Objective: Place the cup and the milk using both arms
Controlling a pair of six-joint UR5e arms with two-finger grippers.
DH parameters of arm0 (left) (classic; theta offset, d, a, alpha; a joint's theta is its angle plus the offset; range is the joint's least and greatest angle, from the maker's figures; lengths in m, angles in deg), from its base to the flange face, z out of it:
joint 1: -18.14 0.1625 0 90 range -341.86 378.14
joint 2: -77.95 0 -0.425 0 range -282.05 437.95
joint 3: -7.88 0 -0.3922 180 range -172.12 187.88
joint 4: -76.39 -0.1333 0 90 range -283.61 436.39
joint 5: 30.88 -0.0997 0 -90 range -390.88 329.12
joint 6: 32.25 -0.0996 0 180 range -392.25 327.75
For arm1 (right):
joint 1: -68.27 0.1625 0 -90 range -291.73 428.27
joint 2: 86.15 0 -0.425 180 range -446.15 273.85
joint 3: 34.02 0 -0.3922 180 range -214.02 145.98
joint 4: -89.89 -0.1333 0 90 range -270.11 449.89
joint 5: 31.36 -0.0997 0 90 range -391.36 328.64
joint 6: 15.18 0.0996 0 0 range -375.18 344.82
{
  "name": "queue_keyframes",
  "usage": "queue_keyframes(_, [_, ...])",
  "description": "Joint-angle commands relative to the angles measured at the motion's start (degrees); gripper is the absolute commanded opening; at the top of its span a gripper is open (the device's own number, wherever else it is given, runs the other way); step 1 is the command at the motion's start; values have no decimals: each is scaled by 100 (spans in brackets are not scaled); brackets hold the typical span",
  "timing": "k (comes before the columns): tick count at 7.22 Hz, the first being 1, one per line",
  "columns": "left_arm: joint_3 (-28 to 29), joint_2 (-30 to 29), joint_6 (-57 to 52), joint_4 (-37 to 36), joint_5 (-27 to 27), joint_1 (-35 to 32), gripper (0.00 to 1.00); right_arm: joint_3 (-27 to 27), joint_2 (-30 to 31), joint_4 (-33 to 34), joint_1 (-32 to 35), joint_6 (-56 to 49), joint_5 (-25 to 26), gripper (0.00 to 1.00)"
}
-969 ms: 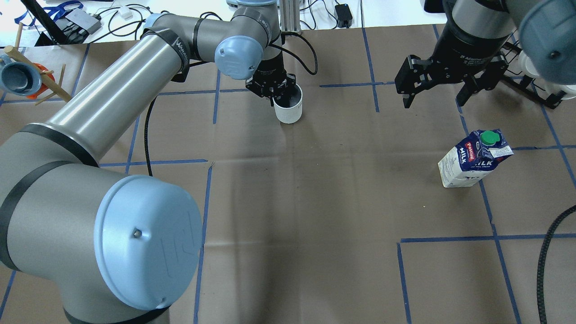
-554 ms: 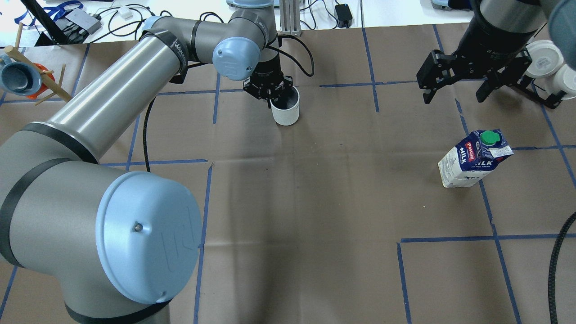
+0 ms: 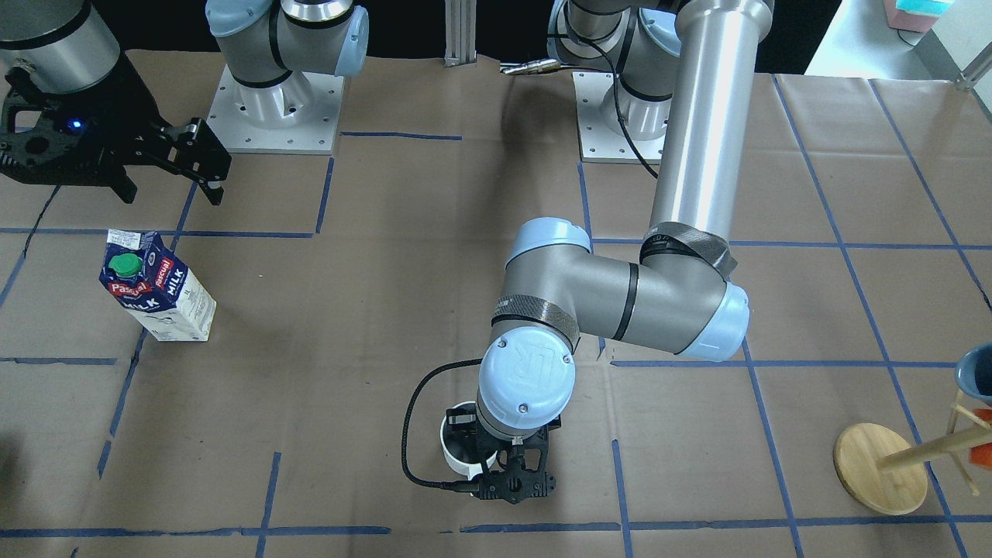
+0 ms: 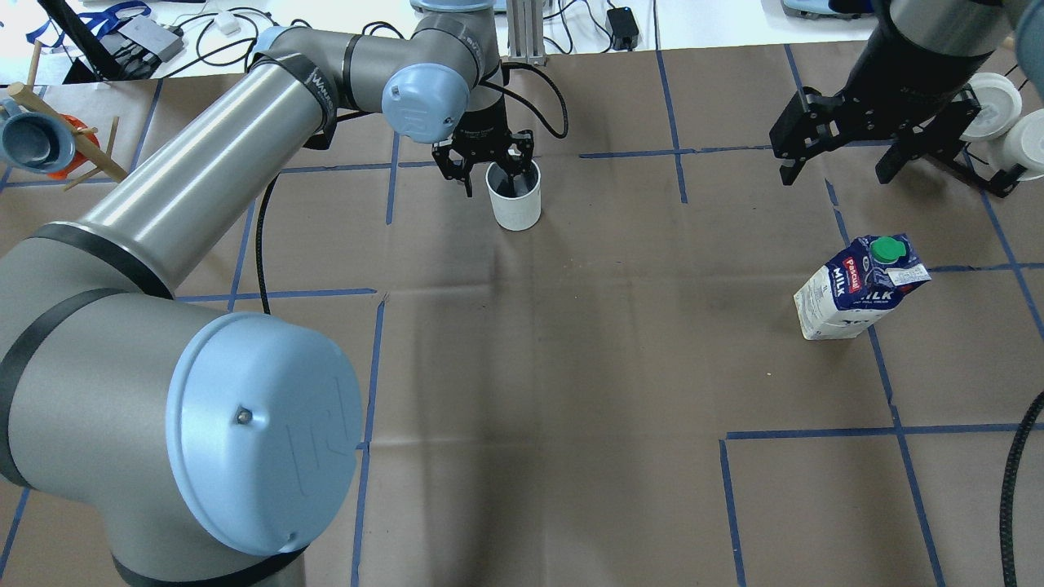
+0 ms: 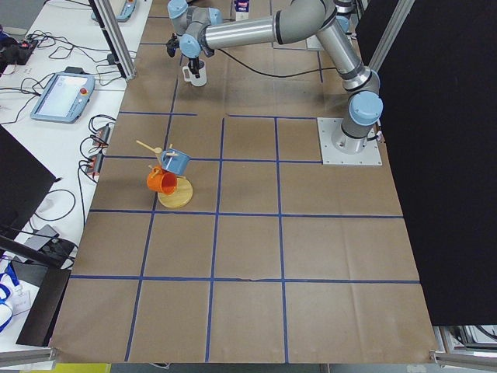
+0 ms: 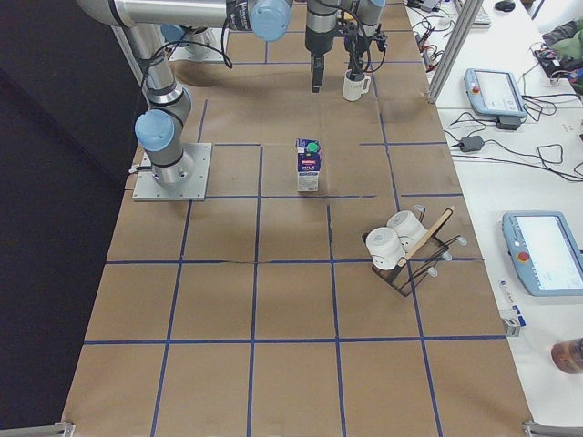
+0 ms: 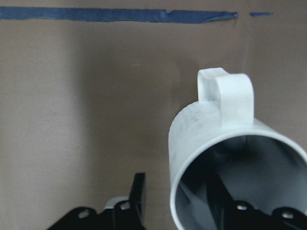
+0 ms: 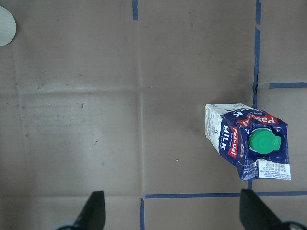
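Observation:
The white cup [image 4: 515, 208] stands upright on the brown paper at the back middle. My left gripper [image 4: 491, 181] is open over its left rim. In the left wrist view one finger [image 7: 136, 201] is outside the cup [image 7: 201, 139] and the other is inside it, with the wall between them and the handle pointing away. The milk [image 4: 860, 285] stands upright at the right, green cap up, and also shows in the right wrist view [image 8: 247, 141]. My right gripper [image 4: 840, 173] is open and empty, high above the table behind the milk.
A wooden mug tree [image 4: 49, 147] with a blue and an orange cup stands at the far left. A black rack [image 4: 991, 102] with white cups is at the far right. A black cable [image 4: 1011, 473] hangs at the front right. Blue tape lines cross the paper.
My left gripper has opened and let go of the cup's rim; the cup sits slightly further left. My right gripper has moved right towards the milk, still open.

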Motion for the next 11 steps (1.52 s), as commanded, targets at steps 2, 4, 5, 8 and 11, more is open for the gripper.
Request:
queue_keyframes(2, [-452, 1404, -883, 1133, -66, 406, 96, 18, -10, 12, -564, -972, 21, 100])
queue_keyframes(4, [-2282, 3378, -1024, 1084, -32, 609, 94, 245, -10, 3, -1040, -1544, 3, 100])
queue_keyframes(5, [-2936, 4241, -1068, 1153, -40, 906, 99, 359, -1, 81, -1207, -1850, 20, 100])
queue_keyframes(8, [-3101, 4725, -1086, 1769, -66, 1085, 99, 404, -18, 135, -1332, -2284, 29, 100])
queue_keyframes(11, [-3101, 4795, -1086, 1682, -66, 1085, 100, 929, -106, 948, -1323, -1933, -41, 100])
